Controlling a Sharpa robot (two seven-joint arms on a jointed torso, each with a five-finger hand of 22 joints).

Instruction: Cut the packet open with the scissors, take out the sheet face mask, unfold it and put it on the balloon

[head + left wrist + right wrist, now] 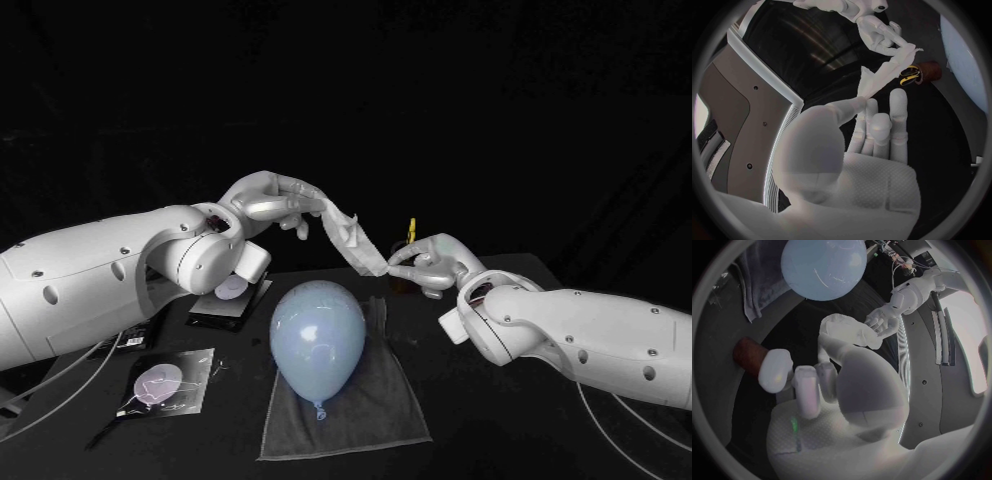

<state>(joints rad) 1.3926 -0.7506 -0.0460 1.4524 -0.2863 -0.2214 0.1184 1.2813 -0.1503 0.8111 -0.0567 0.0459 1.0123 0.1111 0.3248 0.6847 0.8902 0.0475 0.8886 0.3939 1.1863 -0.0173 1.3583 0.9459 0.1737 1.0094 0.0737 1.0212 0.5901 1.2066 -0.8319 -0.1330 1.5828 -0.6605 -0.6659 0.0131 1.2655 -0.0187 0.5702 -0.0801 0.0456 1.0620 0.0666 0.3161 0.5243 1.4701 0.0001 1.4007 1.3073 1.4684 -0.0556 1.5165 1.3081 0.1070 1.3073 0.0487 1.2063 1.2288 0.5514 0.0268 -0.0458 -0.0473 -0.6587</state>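
While pinching the upper end of the sheet face mask (pixel 353 238) with the left hand (pixel 281 205), grasps the lower end with the right hand (pixel 423 263). Holds it in the air as a narrow, crumpled strip, slanting near the 12 o'clock end of the balloon (pixel 317 335). Shows the balloon lengthwise on a grey towel (pixel 368 425), knot at 6 o'clock. Places the packet (pixel 169 382) flat on the desk (pixel 505 440) at 8 o'clock of the balloon, and the yellow-handled scissors (pixel 909 74) in a brown holder (pixel 932 71) at 1 o'clock.

Black table (pixel 498 435) bearing grey towel (pixel 353 420); packet (pixel 170 385) left of towel, dark tray (pixel 216 312) off its far-left corner, brown holder (pixel 929 71) off far-right.
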